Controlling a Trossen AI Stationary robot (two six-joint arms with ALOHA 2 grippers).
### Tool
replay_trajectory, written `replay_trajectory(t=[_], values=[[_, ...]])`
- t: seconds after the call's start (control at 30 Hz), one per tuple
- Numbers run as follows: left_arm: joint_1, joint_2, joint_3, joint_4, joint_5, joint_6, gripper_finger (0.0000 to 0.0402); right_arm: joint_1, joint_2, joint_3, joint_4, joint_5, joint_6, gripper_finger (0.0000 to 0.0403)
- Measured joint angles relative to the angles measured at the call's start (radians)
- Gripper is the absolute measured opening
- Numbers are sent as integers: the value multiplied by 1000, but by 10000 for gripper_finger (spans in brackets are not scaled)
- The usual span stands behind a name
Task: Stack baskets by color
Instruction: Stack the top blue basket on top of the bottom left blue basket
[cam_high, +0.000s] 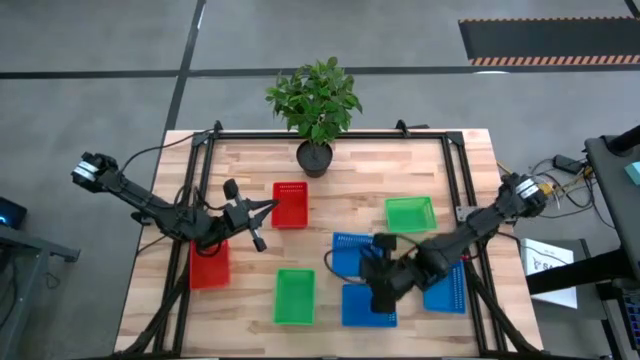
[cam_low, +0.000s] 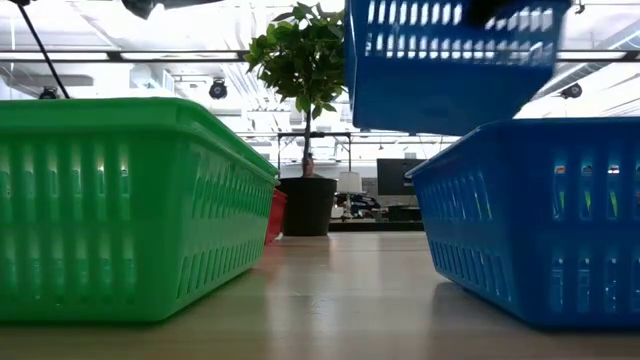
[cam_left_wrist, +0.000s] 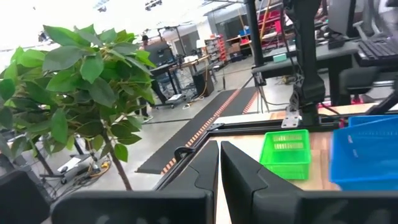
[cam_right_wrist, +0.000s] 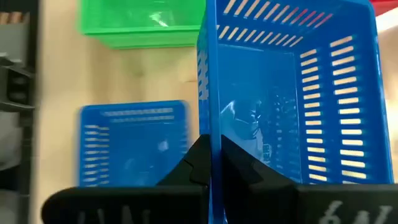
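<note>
— What's the biggest thing there?

— The wooden table (cam_high: 250, 165). At the middle of its far edge stands the plant pot (cam_high: 314, 158), with a leafy plant (cam_high: 315, 95) in it. I'll place everything else from that pot.

— And the arms?

— The left arm (cam_high: 150, 205) reaches in from the pot's left. The right arm (cam_high: 480, 225) comes in from its right and bends toward the table's front.

— The baskets?

— One red basket (cam_high: 290, 204) lies just in front of the pot, a shade to its left. Another red basket (cam_high: 209, 265) sits farther left and nearer the front. One green basket (cam_high: 411, 214) lies right of the pot. A second green basket (cam_high: 294, 296) lies straight out from it, by the front edge.

— The blue ones?

— There are three, all in front of the pot and to its right. Two rest on the wood: one blue basket (cam_high: 368, 305) beside the front green one, and another blue basket (cam_high: 445, 290) farther right. The lifted blue basket (cam_low: 450, 60) hangs clear of the table, above the front one.

— Who's got it?

— The right gripper (cam_right_wrist: 211, 152), pinched on one side wall of it.

— And the other?

— The left gripper (cam_high: 262, 215) hovers by the nearer red basket, its fingers (cam_left_wrist: 199, 171) pressed together on nothing.
</note>
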Motion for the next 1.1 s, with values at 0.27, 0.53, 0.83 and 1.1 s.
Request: replay_trajectory(t=[0.27, 0.53, 0.83, 1.1], values=[[-7, 0, 0, 0, 0, -1, 1, 135, 109, 83, 0, 0, 115, 9], [-10, 18, 0, -1, 5, -28, 1, 183, 201, 147, -45, 0, 213, 9], [-47, 21, 0, 1, 10, -26, 1, 198, 284, 292, -224, 29, 299, 9], [-52, 16, 0, 0, 10, -26, 1, 261, 336, 379, -311, 138, 276, 9]])
